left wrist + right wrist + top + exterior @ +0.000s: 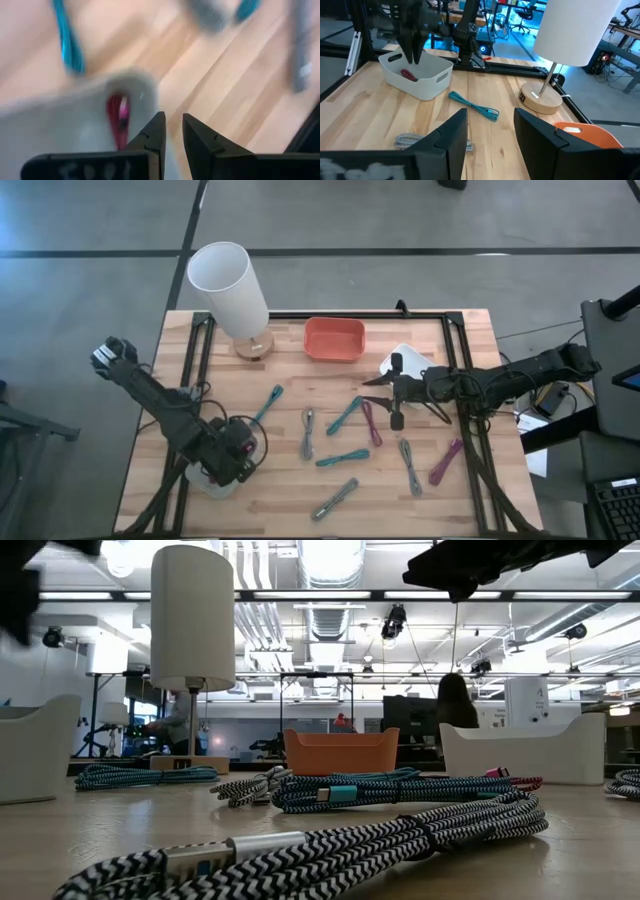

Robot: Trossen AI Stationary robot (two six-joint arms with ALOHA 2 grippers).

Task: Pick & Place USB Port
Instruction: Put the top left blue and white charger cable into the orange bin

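Several braided USB cables lie flat on the wooden table: teal, grey, magenta and others. A white bin stands at the near left with a red cable lying on its floor. My left gripper hangs just above that bin, fingers pointing down with a narrow gap, holding nothing. My right gripper hovers partly open over the middle-right cables, empty, and in its own view it faces the left bin.
An orange bin sits at the far middle, and a white-shaded lamp on a wooden base stands at the far left. A second white bin lies partly under my right arm. Black frame rails run along the table's left, right and far sides.
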